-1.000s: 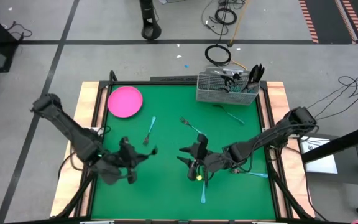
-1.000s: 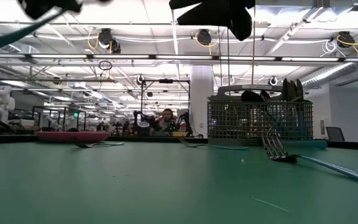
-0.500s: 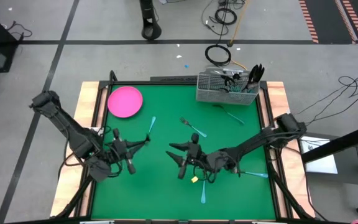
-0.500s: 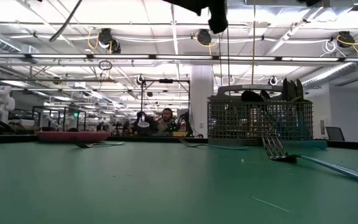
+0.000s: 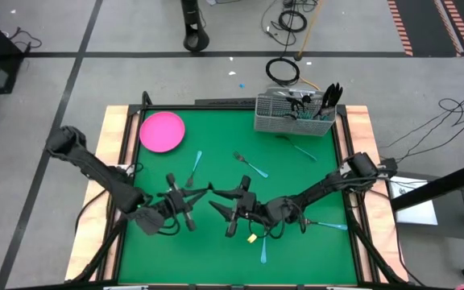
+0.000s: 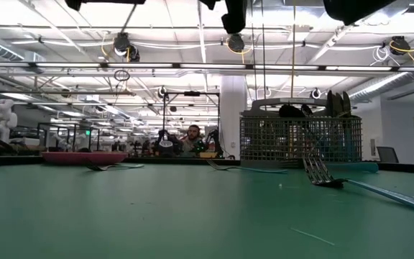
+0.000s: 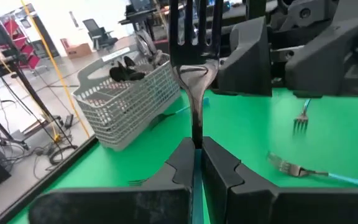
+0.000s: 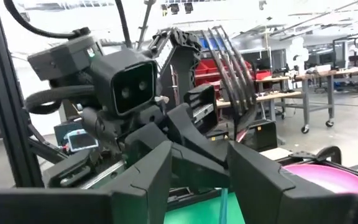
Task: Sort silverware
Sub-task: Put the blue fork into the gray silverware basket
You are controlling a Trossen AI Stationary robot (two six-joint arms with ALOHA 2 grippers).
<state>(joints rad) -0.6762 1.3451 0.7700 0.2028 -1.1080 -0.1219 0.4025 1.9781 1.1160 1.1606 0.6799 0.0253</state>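
Observation:
Above the middle of the green table my left gripper (image 5: 190, 196) (image 7: 194, 152) is shut on a fork (image 5: 205, 191) (image 7: 195, 81) with dark metal tines and a light-blue handle. The tines (image 8: 227, 59) point up; my right gripper (image 5: 225, 211) (image 8: 201, 168) faces the fork, open, a short way off toward the table's right. No touch shows between them. More blue-handled silverware lies flat on the table: forks (image 5: 193, 167) (image 5: 250, 165), and pieces (image 5: 300, 149) (image 5: 264, 250) (image 5: 329, 225). At the far edge stands the wire-mesh caddy (image 5: 294, 114). My left gripper pinches the fork between its two fingers at the neck (image 7: 195, 138), where the metal meets the blue handle. The fingers run across the fork, roughly level, from the table's left. The fork stands upright at the fingertips, tines uppermost, lifted clear of the table.
A round pink plate (image 5: 162, 130) sits at the far left corner. The caddy (image 6: 300, 140) holds several dark utensils. A fork (image 6: 323, 176) lies in front of it. Raised wooden rails (image 5: 113, 137) border the table. A person sits in the room beyond.
My left gripper has gone toward the table's right with the fork and rolled, so the tines now point up. My right gripper has moved toward the table's left and tipped up to about level. The two grippers now stand close together.

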